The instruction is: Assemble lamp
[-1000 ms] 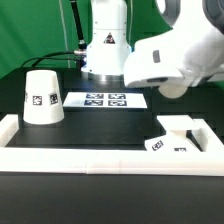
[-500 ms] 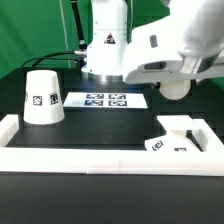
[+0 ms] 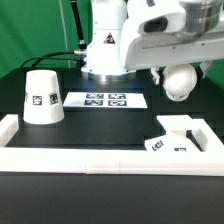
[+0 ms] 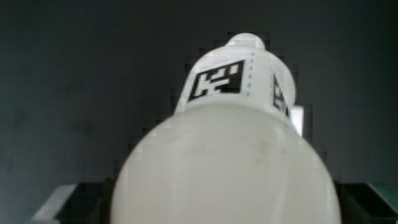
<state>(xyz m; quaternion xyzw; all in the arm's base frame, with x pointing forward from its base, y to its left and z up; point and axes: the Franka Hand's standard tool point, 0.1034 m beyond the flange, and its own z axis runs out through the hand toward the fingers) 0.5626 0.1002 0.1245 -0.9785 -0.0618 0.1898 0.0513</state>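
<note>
Bulb (image 3: 179,85) held aloft in pincer (image 3: 177,73), shade (image 3: 41,97) standing apart

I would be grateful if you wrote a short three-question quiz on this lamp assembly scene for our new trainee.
1. Fill in the blank: the base plate lies on the exterior view's ____ side.
2. True or false: the shade lies tipped on its side.
3. Where is the bulb?
A) lying beside the shade
B) held in the air by the gripper
C) seated on the base plate

Key: 1. right; 2. false, it stands upright with its wide end down; 3. B.
</note>
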